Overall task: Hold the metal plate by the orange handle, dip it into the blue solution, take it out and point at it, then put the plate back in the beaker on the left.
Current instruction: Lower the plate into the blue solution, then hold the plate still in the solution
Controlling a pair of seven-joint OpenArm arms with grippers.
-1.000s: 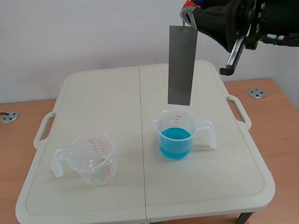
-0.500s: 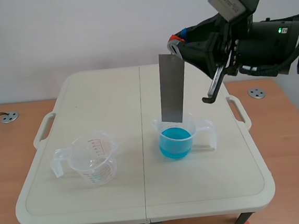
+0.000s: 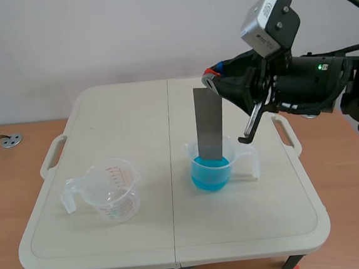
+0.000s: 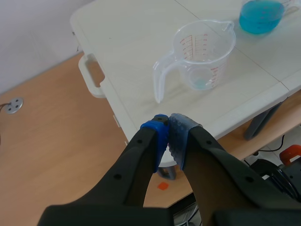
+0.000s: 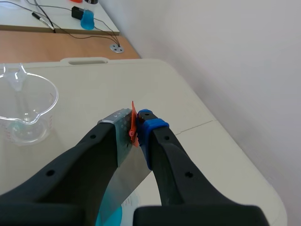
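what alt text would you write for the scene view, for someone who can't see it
The right gripper holds a metal plate upright by its top end, with the lower end down inside a beaker of blue solution right of centre on a pale folding table. A clear beaker stands apart on the table's left side.

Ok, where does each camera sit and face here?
Scene view: between the arms, facing across the table; right gripper holds the metal plate.
Left wrist view: off the table's edge, past the shut left gripper toward the left beaker.
Right wrist view: above the table, down past fingers clamping the orange handle.
All share the left beaker.
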